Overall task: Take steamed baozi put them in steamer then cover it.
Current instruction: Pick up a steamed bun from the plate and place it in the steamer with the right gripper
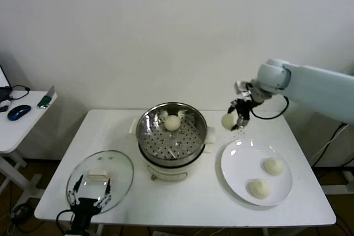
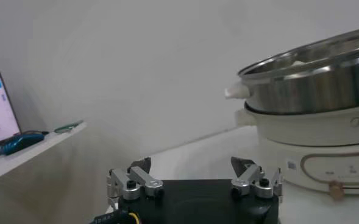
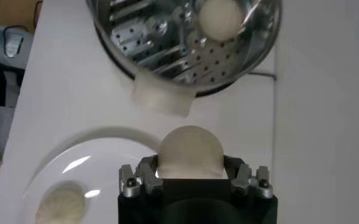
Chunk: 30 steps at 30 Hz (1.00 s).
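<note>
My right gripper is shut on a cream-white baozi, holding it in the air between the plate and the steamer. The steel steamer basket sits on its cream pot base mid-table, with one baozi inside near the far wall; that bun also shows in the right wrist view. Two more baozi lie on the white plate. The glass cover lies flat at the front left. My left gripper hangs open just in front of the cover.
A side desk at the far left holds a mouse and a laptop. A white wall stands behind the table. The steamer's side handle juts toward the plate.
</note>
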Each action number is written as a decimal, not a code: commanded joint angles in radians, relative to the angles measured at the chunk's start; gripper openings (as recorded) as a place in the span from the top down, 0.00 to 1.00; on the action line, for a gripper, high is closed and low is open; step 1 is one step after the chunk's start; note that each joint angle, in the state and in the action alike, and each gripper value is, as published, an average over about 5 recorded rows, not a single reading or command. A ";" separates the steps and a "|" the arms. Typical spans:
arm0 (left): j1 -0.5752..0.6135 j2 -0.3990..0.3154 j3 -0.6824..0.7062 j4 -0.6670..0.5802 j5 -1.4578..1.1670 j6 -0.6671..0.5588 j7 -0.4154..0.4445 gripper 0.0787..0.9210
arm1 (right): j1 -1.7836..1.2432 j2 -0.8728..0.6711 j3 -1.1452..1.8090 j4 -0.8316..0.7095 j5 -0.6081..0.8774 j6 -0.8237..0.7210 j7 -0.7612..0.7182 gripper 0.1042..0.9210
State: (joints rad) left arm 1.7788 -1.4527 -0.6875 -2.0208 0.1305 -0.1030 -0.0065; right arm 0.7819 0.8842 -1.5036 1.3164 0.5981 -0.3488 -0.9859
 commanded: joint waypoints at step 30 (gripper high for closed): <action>0.006 0.012 0.027 -0.011 0.024 -0.009 0.012 0.12 | -0.218 0.577 0.015 -0.187 0.130 -0.139 0.146 0.27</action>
State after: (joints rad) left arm 1.7847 -1.4440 -0.6613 -2.0339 0.1558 -0.1083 0.0063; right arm 0.6250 1.4006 -1.4829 1.1578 0.7367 -0.4778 -0.8516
